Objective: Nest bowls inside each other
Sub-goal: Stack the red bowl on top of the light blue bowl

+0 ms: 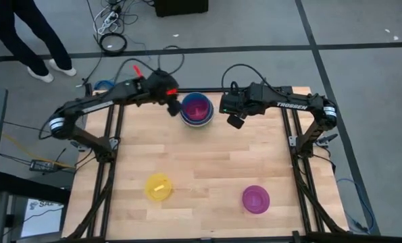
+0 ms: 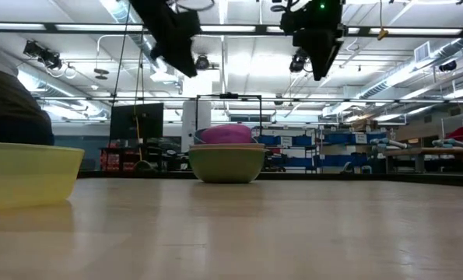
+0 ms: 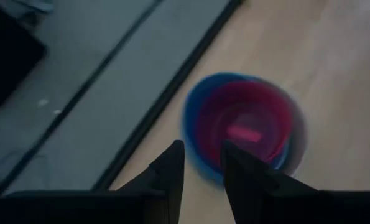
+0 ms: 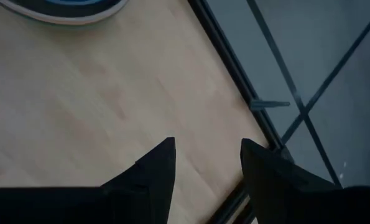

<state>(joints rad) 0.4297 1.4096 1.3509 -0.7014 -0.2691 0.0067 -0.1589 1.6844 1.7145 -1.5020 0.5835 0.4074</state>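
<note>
High view shows a pale wooden table [image 1: 201, 169] on a dark frame, standing on a grey floor [image 1: 363, 27] crossed by dark lines; cables lie beyond the far edge, and a person's legs [image 1: 32, 40] show at the far left. Low view looks across into a workshop hall with ceiling lights and shelving. Left tool [image 1: 174, 106] hangs above the table with its two fingers [image 3: 172, 171] parted and nothing between them. Right tool [image 1: 235, 121] hangs likewise, fingers spread, empty. A stack of bowls [image 1: 197, 109], pink innermost inside blue, sits near the far edge between the two tools, just beside the left one. A yellow bowl [image 1: 158, 187] and a purple bowl [image 1: 255, 199] sit well apart near the front edge.
</note>
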